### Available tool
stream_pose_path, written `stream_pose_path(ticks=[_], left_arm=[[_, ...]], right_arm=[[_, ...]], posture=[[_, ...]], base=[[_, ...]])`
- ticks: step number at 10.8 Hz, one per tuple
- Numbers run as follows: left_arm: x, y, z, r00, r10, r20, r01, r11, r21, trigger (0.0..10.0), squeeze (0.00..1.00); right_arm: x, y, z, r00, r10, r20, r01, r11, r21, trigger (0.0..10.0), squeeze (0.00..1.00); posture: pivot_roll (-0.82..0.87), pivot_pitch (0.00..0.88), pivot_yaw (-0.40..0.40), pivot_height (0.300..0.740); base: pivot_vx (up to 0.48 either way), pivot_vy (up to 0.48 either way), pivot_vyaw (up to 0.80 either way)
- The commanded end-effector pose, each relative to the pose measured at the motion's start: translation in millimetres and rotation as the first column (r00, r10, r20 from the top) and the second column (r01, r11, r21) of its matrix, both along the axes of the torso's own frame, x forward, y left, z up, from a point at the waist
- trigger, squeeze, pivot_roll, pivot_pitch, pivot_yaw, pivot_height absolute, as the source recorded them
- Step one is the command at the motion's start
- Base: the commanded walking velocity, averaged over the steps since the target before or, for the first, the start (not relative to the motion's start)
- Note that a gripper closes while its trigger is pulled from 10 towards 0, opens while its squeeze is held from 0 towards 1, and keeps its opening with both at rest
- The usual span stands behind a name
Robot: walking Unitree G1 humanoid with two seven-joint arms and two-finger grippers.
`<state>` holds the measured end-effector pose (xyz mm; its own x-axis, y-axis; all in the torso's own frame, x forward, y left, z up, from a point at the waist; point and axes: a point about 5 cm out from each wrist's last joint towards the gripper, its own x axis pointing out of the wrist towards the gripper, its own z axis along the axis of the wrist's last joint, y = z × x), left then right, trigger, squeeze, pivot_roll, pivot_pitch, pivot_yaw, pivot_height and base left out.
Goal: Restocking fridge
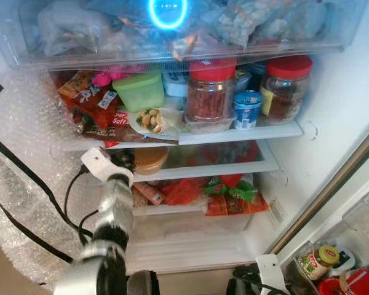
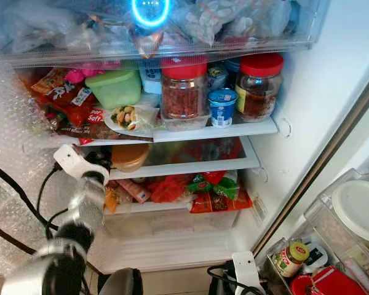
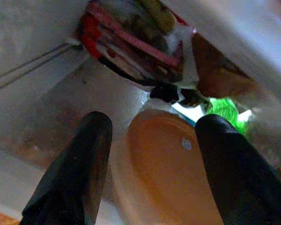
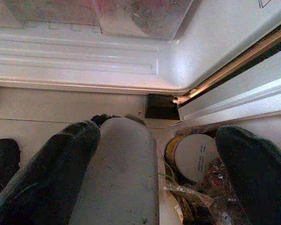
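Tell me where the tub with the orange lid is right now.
The orange-lidded tub sits at the left end of the fridge's middle shelf, under the snack packets, with the left gripper open around it.

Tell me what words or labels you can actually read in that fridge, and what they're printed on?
"Soft": white letters on the red snack bag on the top shelf, cut off at the edge.
White characters on the orange packet: too blurred to read.
Blue tub label: too small to read.
Jar in the door: red oval logo, unreadable.
Sticker on the brown lid between the left hand's fingers: unreadable.
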<state>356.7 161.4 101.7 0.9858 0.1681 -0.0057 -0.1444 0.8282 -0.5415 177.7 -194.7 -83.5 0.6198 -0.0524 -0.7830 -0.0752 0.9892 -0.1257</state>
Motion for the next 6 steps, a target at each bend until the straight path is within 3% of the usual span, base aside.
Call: stream_pose_path(ticks=[1, 3, 6], left_arm=[[-0.6, -2.4, 4, 0.999, -0.021, 0.027, 0.02, 0.998, 0.063, 10.0, 0.0], [-7.0, -10.9, 3, 0.995, -0.089, 0.049, 0.077, 0.976, 0.206, 10.0, 0.0], [-11.8, -16.2, 7, 0.988, -0.134, 0.071, 0.107, 0.947, 0.303, 10.0, 0.0]], right_arm=[[-5.5, 1.0, -3, 1.0, -0.006, -0.023, 0.007, 1.0, 0.006, 10.0, 0.0], [-5.6, 1.1, -3, 1.0, -0.005, -0.023, 0.006, 1.0, 0.005, 10.0, 0.0], [-5.7, 1.2, -3, 1.0, -0.007, -0.023, 0.008, 1.0, 0.006, 10.0, 0.0]], posture=[[0.0, 0.0, 0.025, 0.629], [0.0, 0.0, 0.025, 0.629], [0.0, 0.0, 0.028, 0.629]], base=[[0.0, 0.0, 0.0], [0.0, 0.0, 0.0], [0.0, 0.0, 0.0]])
